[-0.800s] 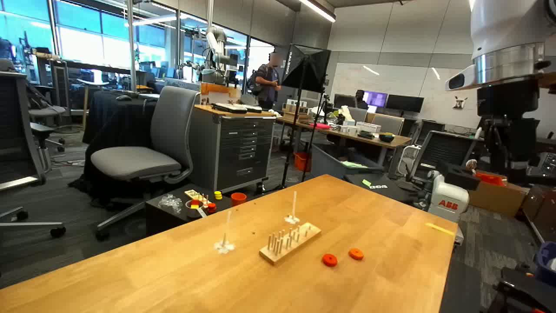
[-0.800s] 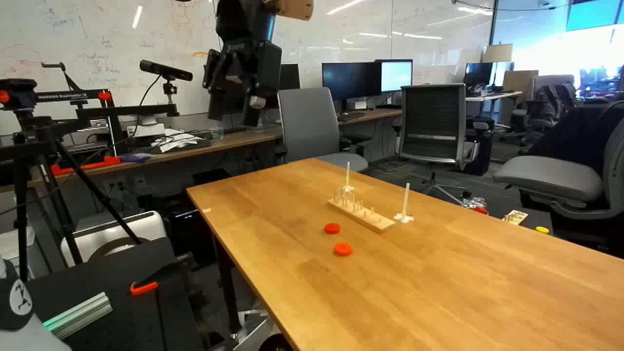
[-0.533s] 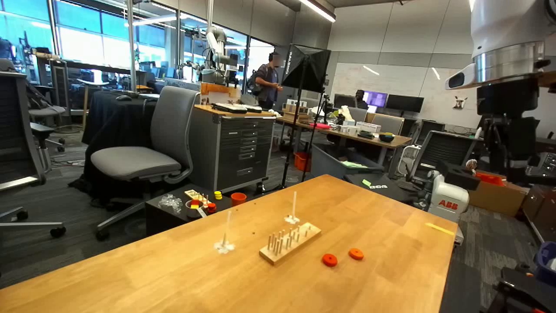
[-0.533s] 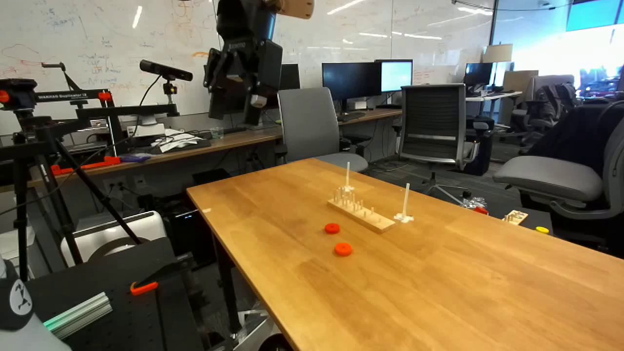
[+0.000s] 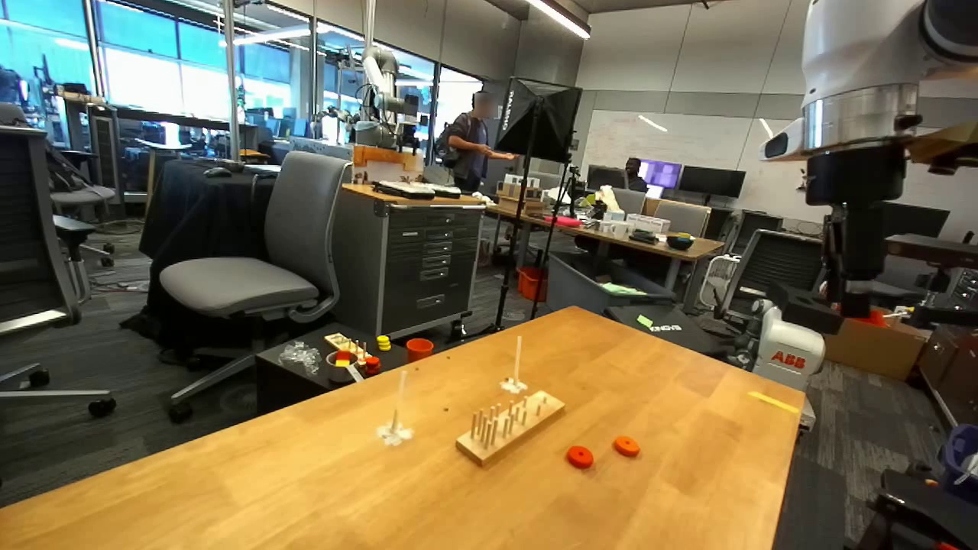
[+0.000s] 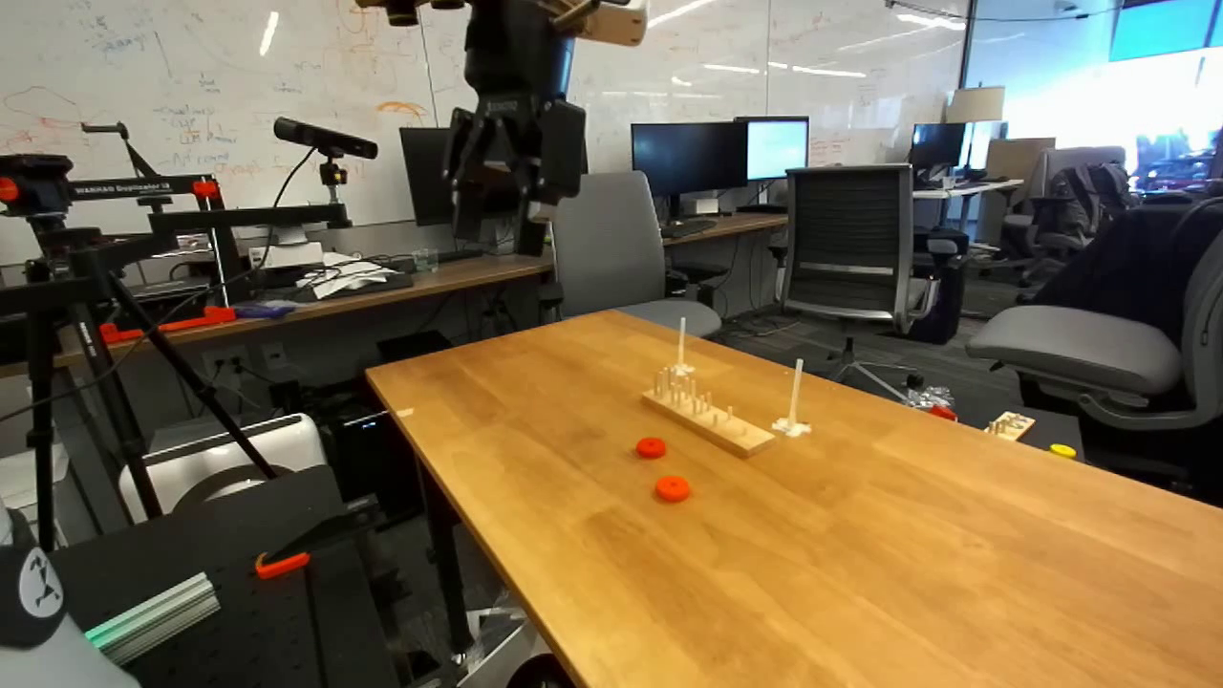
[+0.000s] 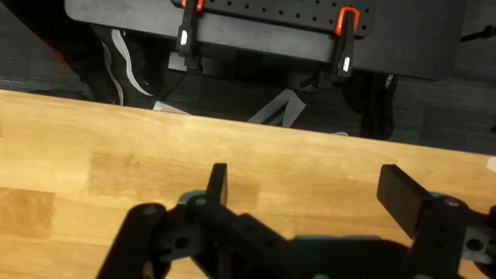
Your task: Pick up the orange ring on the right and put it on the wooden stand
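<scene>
Your gripper (image 7: 306,184), spread wide and empty, hangs high near the table edge (image 7: 248,128); the right ring (image 6: 673,489) lies well below, farther in.

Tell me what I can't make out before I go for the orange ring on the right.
Orange ring on the right and wooden stand: beyond the wrist view's edges.
Ring's centre: too small in both exterior views to tell whether a hole goes through.
Stand's pegs: overlap one another in both exterior views, too thin to count.
End effector: lower part blurred and cut off by the wrist view's bottom edge.
</scene>
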